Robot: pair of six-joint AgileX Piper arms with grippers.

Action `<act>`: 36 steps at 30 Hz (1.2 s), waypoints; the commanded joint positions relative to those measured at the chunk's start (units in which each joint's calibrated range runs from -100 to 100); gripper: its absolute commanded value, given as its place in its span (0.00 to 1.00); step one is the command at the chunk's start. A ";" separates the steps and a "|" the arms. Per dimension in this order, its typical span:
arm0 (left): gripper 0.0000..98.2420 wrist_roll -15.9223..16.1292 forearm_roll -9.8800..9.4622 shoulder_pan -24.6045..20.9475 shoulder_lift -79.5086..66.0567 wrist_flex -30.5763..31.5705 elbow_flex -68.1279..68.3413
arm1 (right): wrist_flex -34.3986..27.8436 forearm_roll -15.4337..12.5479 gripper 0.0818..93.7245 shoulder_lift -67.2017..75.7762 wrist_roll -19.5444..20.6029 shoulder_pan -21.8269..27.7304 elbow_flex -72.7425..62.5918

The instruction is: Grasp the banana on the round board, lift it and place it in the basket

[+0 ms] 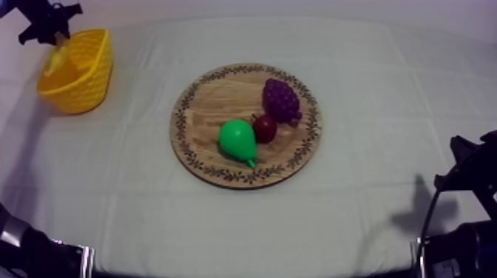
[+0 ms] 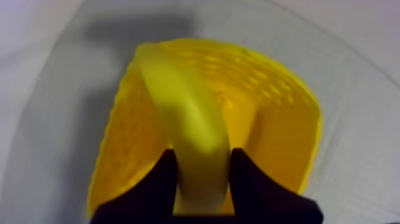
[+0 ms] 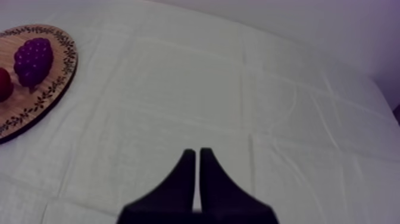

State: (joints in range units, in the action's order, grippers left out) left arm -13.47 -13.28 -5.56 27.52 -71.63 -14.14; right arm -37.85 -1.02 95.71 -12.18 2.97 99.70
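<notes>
The right gripper [image 3: 197, 153] hung over the grey-white cloth [image 3: 178, 89], its two black fingers lying together as a narrow wedge with nothing between them. The cloth under it showed straight fold lines. Well apart from the gripper lay the wooden board [image 3: 37, 98] with its patterned rim. On it was a bunch of grapes [image 3: 33, 61], and just beside the grapes a small red fruit [image 3: 3, 83].

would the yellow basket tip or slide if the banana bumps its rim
Probably light: the yellow basket has thin, perforated walls, so a nudge could shift it on the cloth. It seems to flare toward the rim, so a bump up there might tip it. The banana, gripped by the left gripper over the opening, looks smooth and may glance off.
</notes>
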 commanded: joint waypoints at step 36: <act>0.64 4.77 2.61 -0.70 -20.99 12.09 24.01 | -0.05 -0.03 0.01 -0.04 -0.01 0.10 -0.03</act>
State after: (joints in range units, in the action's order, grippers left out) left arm -8.92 -10.69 -6.25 12.73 -60.38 6.59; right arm -37.92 -1.02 95.71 -12.21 3.08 99.70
